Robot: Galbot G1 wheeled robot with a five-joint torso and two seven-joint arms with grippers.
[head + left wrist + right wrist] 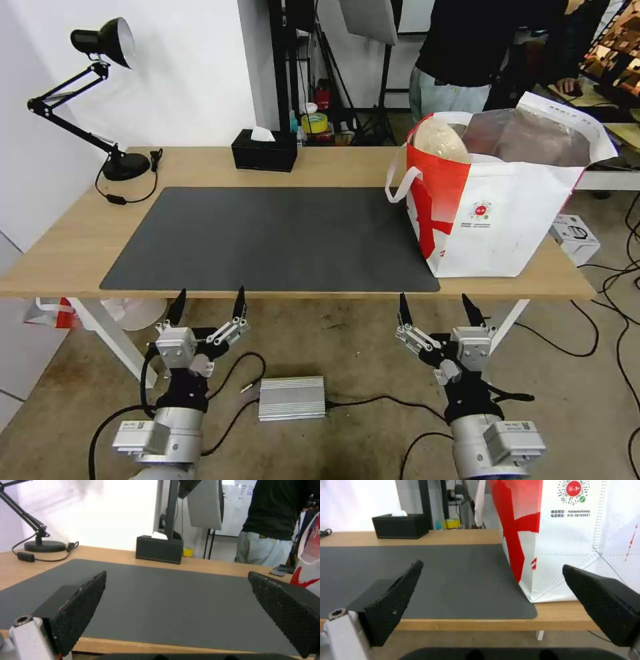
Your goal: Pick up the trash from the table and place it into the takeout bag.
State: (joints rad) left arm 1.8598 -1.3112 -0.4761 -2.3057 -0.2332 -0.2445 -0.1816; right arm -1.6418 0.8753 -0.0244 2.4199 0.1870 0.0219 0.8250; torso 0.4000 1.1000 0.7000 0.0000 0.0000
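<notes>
Left gripper and right gripper hang below the table's near edge, fingers spread wide, holding nothing. Dark grey mat lies bare. Takeout bag stands at the mat's right end, near the table's right edge; beige pulp bowl inside.

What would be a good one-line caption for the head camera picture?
Both open hands, left and right, wait below the table; a beige bowl sits in the bag.
</notes>
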